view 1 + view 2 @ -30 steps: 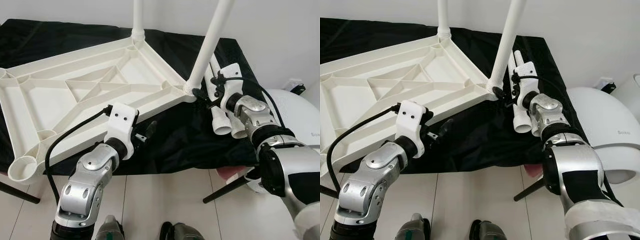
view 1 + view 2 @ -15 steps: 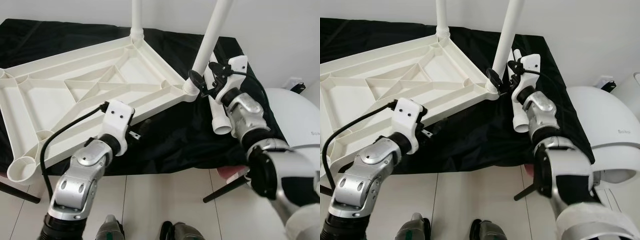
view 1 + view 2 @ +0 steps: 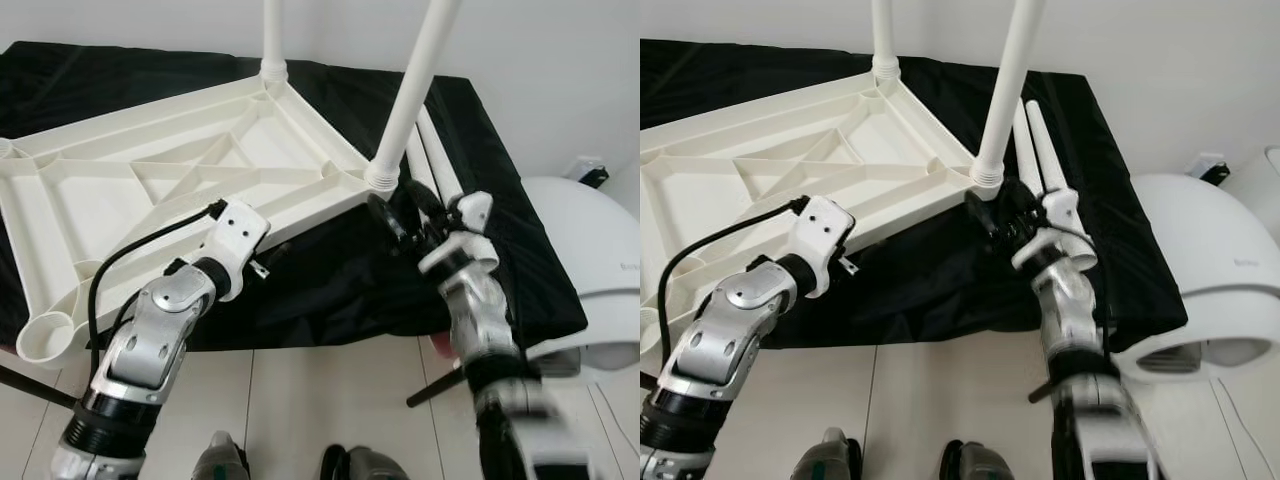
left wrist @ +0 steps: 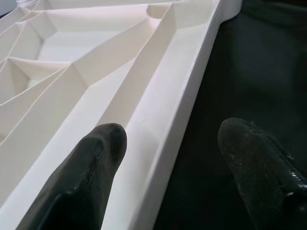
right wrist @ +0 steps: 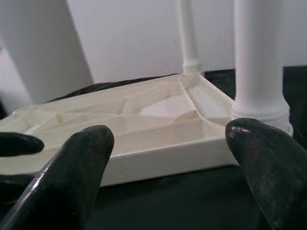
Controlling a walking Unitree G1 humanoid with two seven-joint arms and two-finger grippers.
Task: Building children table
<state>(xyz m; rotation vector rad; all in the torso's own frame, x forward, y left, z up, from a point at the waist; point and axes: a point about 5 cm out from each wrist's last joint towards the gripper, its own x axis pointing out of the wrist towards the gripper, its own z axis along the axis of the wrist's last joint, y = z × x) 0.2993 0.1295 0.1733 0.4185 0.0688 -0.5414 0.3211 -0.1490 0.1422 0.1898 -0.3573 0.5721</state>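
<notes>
The white plastic tabletop (image 3: 130, 112) lies upside down on a black cloth (image 3: 330, 285). Two white legs stand upright in its sockets, one at the far corner (image 3: 272, 40) and one at the near right corner (image 3: 410, 100). Two loose legs (image 3: 1035, 145) lie side by side on the cloth to the right. My left gripper (image 4: 177, 158) is open, one finger over the tabletop's front rim and the other over the cloth. My right gripper (image 3: 400, 212) is open just in front of the near right corner, fingers pointing at the leg's base (image 5: 259, 103).
An empty round leg socket (image 3: 45, 340) sits at the tabletop's near left corner. A white rounded appliance (image 3: 590, 260) stands on the floor to the right. Black support legs (image 3: 445, 385) slant down under the cloth-covered table. My feet (image 3: 350, 465) are on the tiled floor below.
My right gripper has moved level back toward the front, still partly covering the two loose legs. My left gripper has shifted a little at the tabletop's front rim.
</notes>
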